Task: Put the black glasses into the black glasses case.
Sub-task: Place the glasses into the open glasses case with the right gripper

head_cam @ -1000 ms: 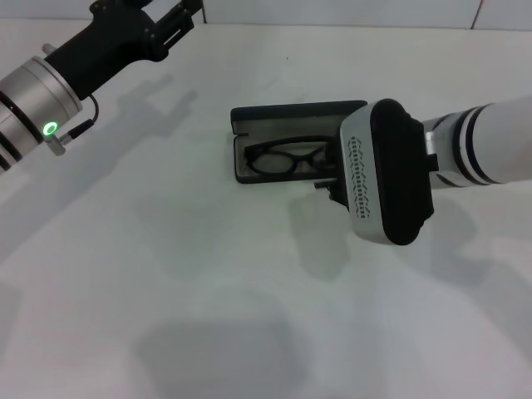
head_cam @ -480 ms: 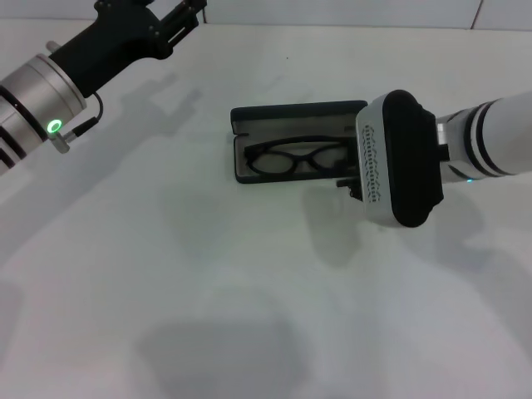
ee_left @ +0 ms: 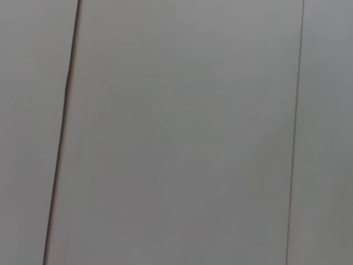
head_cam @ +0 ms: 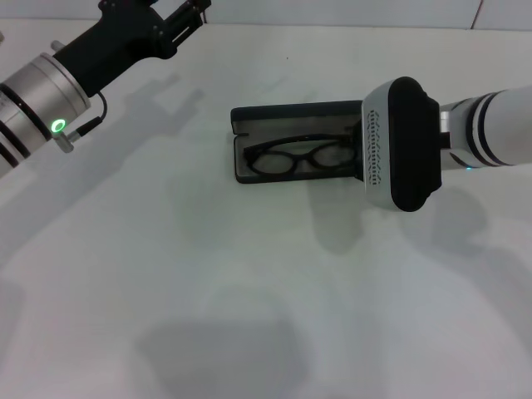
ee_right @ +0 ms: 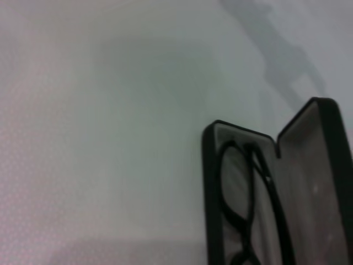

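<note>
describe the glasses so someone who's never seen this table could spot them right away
On the white table, just left of the right arm's grey-and-black wrist housing, an open black rectangular clamshell case shows grey lining. Inside its lower tray lie the thin black-framed glasses with clear rounded lenses, the only thing in the case.

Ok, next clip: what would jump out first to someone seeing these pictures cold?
The open black glasses case lies in the middle of the white table, with the black glasses already lying in its grey-lined tray. The right arm's bulky wrist covers the case's right end in the head view, hiding the right end effector. The left end effector hangs far off at the table's back left corner.
</note>
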You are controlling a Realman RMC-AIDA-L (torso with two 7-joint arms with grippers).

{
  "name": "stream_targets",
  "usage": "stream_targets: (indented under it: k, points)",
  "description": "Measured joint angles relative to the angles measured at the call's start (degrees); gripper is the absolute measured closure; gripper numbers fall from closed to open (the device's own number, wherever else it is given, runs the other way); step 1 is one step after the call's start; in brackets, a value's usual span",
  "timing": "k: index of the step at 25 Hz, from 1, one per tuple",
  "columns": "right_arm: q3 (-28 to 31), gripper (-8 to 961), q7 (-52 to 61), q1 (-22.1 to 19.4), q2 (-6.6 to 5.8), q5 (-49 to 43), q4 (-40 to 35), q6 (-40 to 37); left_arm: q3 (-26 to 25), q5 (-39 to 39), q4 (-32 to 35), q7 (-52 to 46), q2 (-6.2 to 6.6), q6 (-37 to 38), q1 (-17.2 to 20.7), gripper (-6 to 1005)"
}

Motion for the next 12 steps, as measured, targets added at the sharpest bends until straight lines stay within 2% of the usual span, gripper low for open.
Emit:
stream_targets:
  k: [7,12]
  points:
    - [0.0,738,0.0,0.1,0.00,0.0,0.8,1.9,0.0,0.0,0.0,0.0,-0.11,-0.1,0.0,447]
    - [-0.3,738,-0.1,-0.4,-0.06,0.6,-1.9,-1.3,0.0,0.0,0.0,0.0,-0.05,-0.1,0.0,447]
